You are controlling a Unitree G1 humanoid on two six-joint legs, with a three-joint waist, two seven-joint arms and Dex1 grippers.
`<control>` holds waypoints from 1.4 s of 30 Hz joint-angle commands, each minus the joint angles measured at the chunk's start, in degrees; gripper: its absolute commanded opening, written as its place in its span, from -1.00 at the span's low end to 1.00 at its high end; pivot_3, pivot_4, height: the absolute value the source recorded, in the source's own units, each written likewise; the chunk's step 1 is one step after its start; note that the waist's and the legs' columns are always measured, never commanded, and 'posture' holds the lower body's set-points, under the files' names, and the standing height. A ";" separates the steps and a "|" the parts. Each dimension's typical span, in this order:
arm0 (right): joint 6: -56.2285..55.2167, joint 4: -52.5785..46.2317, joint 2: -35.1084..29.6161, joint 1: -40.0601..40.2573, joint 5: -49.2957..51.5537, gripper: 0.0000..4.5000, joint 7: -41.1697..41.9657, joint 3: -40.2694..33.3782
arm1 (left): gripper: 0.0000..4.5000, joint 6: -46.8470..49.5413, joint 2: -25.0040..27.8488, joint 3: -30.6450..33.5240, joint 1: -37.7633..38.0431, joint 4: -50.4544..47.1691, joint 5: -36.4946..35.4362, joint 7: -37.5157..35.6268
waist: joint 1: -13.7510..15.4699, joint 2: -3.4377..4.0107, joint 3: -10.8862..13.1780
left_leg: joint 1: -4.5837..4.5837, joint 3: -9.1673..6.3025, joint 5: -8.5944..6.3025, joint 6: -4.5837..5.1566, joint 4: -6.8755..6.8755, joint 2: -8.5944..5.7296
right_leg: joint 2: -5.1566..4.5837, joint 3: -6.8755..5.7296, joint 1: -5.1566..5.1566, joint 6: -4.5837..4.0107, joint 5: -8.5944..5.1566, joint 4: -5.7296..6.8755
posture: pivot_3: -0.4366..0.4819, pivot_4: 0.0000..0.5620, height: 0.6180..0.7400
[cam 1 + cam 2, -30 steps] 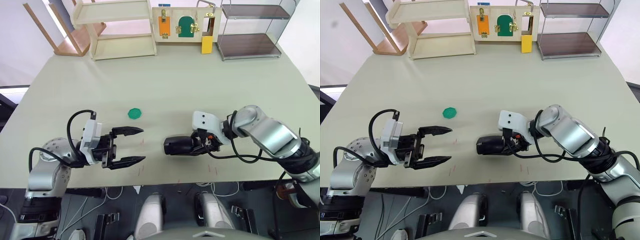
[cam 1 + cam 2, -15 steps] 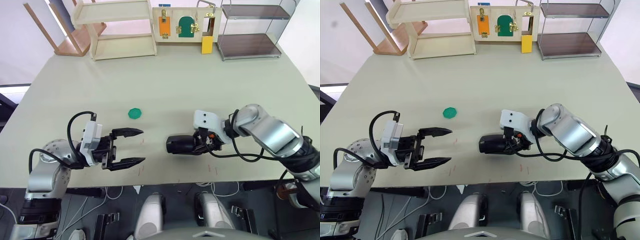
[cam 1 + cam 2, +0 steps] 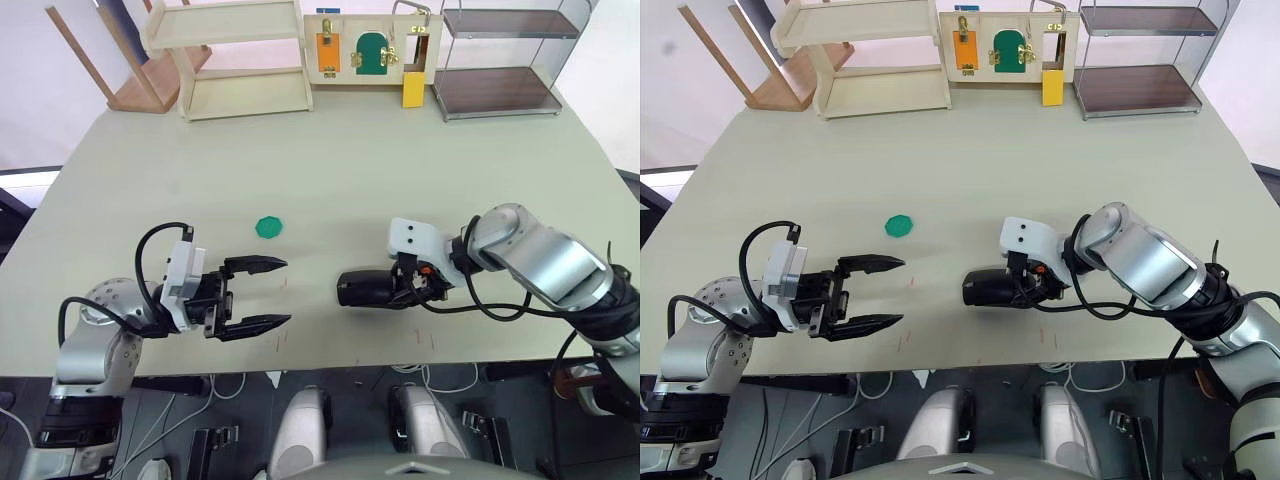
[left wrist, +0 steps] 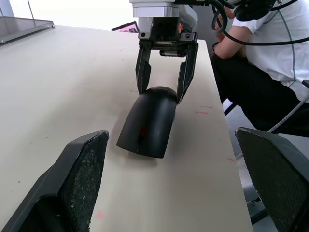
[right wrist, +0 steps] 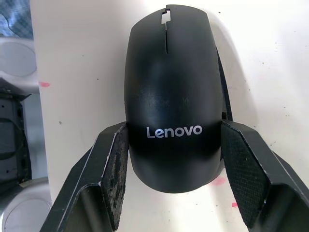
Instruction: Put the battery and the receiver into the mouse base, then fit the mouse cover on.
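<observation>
Black mouse cover (image 5: 170, 92), one; two claws.

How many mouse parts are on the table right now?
1 visible piece: the mouse cover lies near the table's front edge, between the right claw fingers. The mouse base may sit under it, hidden. The left claw is open, apart.

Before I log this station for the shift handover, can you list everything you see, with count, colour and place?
Mouse cover: one, glossy black, on the table near the front edge, between the right gripper's fingers.
Green disc: one, on the table, ahead of the left gripper.
Table: one, pale green-grey.
Shelf units: two wooden at the far left, one metal with dark shelves at the far right.
Latch board: one, with orange, green and yellow parts, far edge.
Person: one, white shirt, seated beside the table.
Left gripper: open, holding nothing.
Right gripper: fingers against the cover's sides.
</observation>
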 commanded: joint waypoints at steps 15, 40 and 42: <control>2.00 -1.65 -3.10 -1.52 1.37 0.09 -0.72 -0.66 | 1.00 -0.20 0.15 -0.51 -1.06 -1.46 -0.57 -0.09 | 0.01 0.00 0.00 | 0.00 0.00 0.00 0.00 0.01 0.00 | 0.00 0.00 0.00 0.00 0.00 0.00 | -0.05 -0.47 1.00; 1.20 -0.96 -4.88 0.87 1.76 0.09 -1.35 0.64 | 1.00 -0.45 -0.07 -0.68 -0.92 -1.20 -0.46 -0.29 | 0.02 -0.01 0.00 | 0.00 0.00 0.00 0.00 0.02 0.00 | 0.00 0.00 0.00 0.01 0.00 0.01 | -0.05 -0.47 1.00; 0.93 -0.86 -4.85 1.34 1.73 0.09 -1.53 0.61 | 1.00 -0.48 -0.11 -0.77 -1.07 -1.07 -0.37 -0.26 | 0.03 -0.01 0.00 | 0.00 0.00 0.00 0.00 0.02 0.00 | 0.00 0.00 0.00 0.01 0.00 0.01 | -0.05 -0.47 1.00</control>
